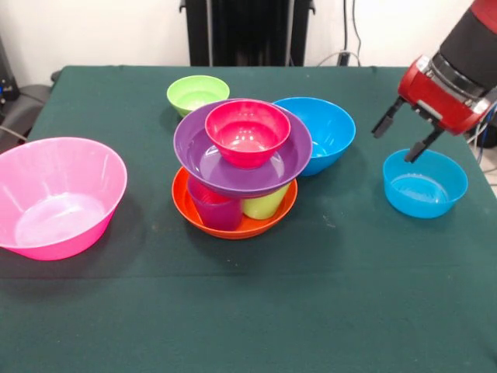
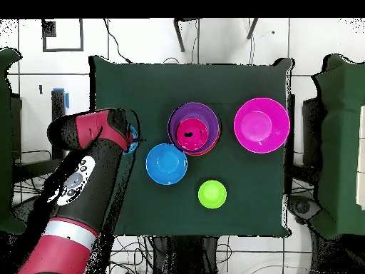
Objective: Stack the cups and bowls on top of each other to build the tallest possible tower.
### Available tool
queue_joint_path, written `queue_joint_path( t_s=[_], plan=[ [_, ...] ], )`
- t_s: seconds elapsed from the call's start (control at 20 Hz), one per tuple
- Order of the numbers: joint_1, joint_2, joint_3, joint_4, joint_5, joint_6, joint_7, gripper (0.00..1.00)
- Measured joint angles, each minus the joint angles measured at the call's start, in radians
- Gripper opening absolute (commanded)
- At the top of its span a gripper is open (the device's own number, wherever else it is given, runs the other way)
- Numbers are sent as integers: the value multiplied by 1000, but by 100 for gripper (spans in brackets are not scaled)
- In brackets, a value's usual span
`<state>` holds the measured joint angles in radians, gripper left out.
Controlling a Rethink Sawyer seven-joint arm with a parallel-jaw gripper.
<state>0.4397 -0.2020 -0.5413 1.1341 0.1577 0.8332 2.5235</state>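
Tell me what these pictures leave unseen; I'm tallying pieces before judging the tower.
- Orange plastic tumbler: not visible in either view; possibly behind the purple tumbler and lime tumbler under the wide purple bowl.
- Small light blue bowl: overhead, the red and black arm covers nearly all of it.
- Gripper: overhead, hidden beneath the arm.

The front camera sits to one side of the robot, close and slightly raised, facing its side. The overhead camera hangs high, looking straight down, taking in the whole counter (image 2: 264, 207) with floor around it. Both share the green top, turned half round between them.
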Motion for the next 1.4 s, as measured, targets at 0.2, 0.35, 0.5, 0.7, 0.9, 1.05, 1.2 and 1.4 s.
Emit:
queue_joint_path(
  t_s=[0.2,0.35,0.5,0.7,0.9,1.05,1.2,1.4],
  plan=[
    [25,33,-30,3,0,0,33,100],
    [38,46,-46,9,0,0,51,100],
    [48,50,-63,18,0,0,58,100],
    [52,50,-76,22,0,0,58,100],
    [52,50,-83,23,0,0,58,100],
    [52,51,-88,24,0,0,58,100],
    [52,52,-92,27,0,0,58,100],
    [56,62,-98,36,0,0,58,100]
  ],
)
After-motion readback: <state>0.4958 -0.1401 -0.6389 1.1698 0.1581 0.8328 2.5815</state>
